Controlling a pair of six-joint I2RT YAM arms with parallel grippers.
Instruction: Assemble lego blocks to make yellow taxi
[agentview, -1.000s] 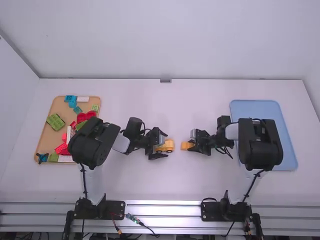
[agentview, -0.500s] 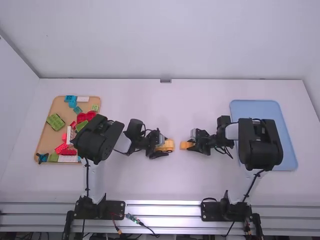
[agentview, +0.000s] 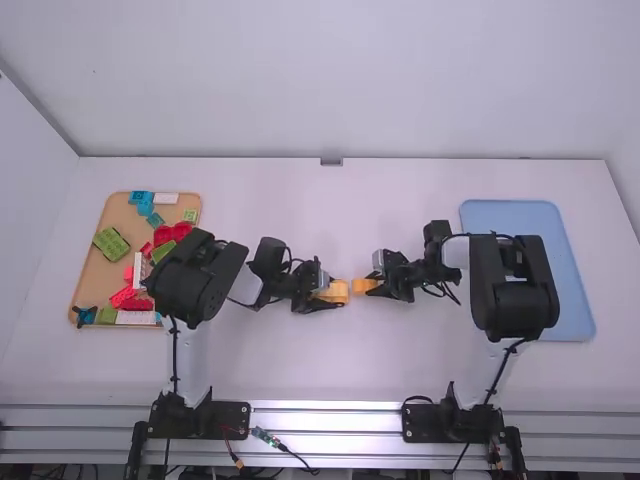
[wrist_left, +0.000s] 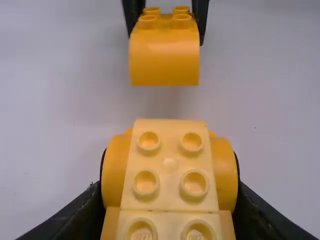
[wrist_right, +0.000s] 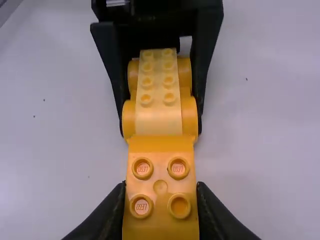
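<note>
Left end effector (wrist_right: 162, 131) grips yellow plastic wheeled base (wrist_left: 169, 167); right end effector (wrist_right: 161, 189) grips curved orange plastic block (wrist_left: 164, 62), likely light, best side-held.

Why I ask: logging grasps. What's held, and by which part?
Left jaws: pale yellow studded plastic vehicle base, by round pieces on both sides. Right jaws: orange studded curved plastic block, by opposite sides.

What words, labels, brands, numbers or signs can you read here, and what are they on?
None that I can read out reliably.
Orange-yellow block in the right gripper: small marks on three studs, too unclear to read.
Yellow car base in the left gripper: faint marks on two studs, too blurred.
Loose blocks in the tan tray: too small to tell.
</note>
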